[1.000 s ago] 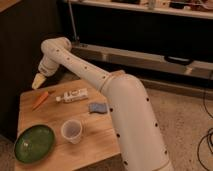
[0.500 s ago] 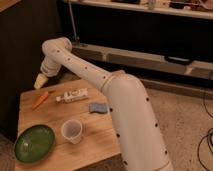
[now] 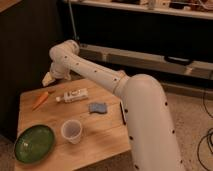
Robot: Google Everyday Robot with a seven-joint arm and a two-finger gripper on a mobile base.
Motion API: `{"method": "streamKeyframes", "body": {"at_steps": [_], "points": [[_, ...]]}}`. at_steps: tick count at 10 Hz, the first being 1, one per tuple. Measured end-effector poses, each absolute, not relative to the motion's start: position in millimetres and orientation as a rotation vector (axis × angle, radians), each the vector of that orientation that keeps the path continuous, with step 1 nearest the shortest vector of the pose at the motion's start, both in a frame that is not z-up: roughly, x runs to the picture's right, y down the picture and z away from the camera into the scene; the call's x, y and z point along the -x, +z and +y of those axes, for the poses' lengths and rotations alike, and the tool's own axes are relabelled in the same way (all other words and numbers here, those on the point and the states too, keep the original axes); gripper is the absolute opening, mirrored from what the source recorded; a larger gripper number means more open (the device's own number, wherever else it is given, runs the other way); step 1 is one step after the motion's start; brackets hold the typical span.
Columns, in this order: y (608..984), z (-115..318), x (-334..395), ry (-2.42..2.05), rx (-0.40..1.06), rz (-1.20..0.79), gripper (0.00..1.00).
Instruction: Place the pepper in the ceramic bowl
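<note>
Pepper point(image 3: 40, 100) lay on the far left part of the wooden table point(image 3: 107, 135), orange and slim, its narrow end pointing toward the front left. It was well apart from the green bowl point(image 3: 34, 143), which sat at the front left corner with nothing visible inside. The gripper point(image 3: 48, 78) hung above the table's back left edge, just beyond and above the pepper and not touching it; whether it was apart or together could not be told. A white tube point(image 3: 72, 95) lay just right of the pepper. A blue sponge point(image 3: 98, 107) sat near the table's middle, and a clear plastic cup point(image 3: 71, 131) stood upright beside the bowl's right rim.
</note>
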State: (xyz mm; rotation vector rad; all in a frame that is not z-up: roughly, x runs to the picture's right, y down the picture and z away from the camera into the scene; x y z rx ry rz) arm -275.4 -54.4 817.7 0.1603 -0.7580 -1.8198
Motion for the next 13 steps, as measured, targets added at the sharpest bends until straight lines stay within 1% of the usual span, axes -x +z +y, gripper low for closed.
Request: {"method": "streamKeyframes", "body": {"at_steps": [6, 9, 11, 13], "points": [[817, -55, 280, -1.82, -0.159, -0.759, 0.8], [832, -73, 308, -1.606, -0.053, -0.707, 0.8], [850, -85, 341, -1.424, 0.053, -0.679, 0.8], [866, -78, 360, -1.346, 0.135, -0.698, 0.8]]}}
